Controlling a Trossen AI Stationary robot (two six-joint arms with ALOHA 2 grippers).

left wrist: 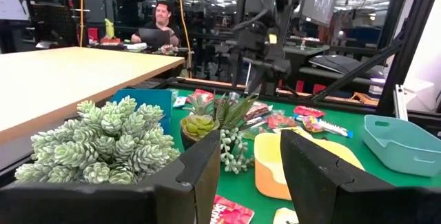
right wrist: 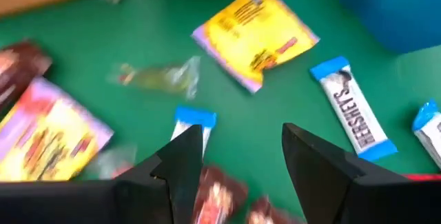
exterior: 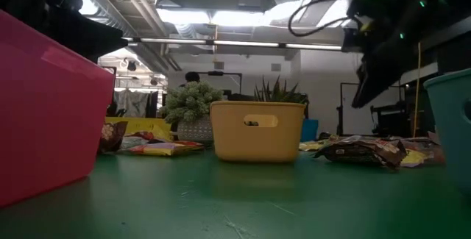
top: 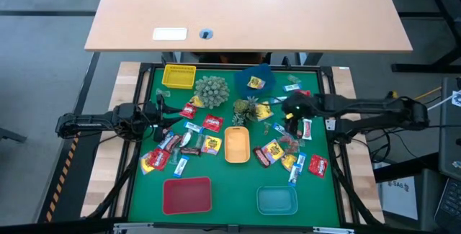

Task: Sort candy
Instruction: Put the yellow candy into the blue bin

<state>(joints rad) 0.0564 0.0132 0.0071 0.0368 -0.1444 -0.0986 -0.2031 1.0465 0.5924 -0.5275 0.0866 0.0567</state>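
My right gripper (right wrist: pixel 234 162) is over the right half of the green mat (top: pixel 223 169), fingers apart, nothing between them. Right wrist view looks down on loose candy (right wrist: pixel 256 34): a yellow packet, a blue-white bar (right wrist: pixel 353 110) beside it, a pale green wrapper (right wrist: pixel 158 76) and another yellow-pink packet (right wrist: pixel 48 138) nearby, all flat on the mat. None of them touches my fingers.

My left gripper (left wrist: pixel 249 176) is at the left side of the mat, fingers open, empty. It faces the pale spiky plant (left wrist: pixel 103 141), with a second plant (left wrist: pixel 207 120) and the orange tray (left wrist: pixel 275 162) beyond.

From above, candy (top: pixel 210 123) is scattered across the mat's middle: one cluster left of the orange tray (top: pixel 237 145), another right of it (top: pixel 272 152). One yellow packet (top: pixel 255 83) lies in the blue tray (top: pixel 268 74) at the back. Yellow tray (top: pixel 178 76) back left, red tray (top: pixel 187 195) front left, teal tray (top: pixel 278 201) front right; I see no candy in those three or in the orange one.

A person (left wrist: pixel 160 24) sits at a desk beyond the table.
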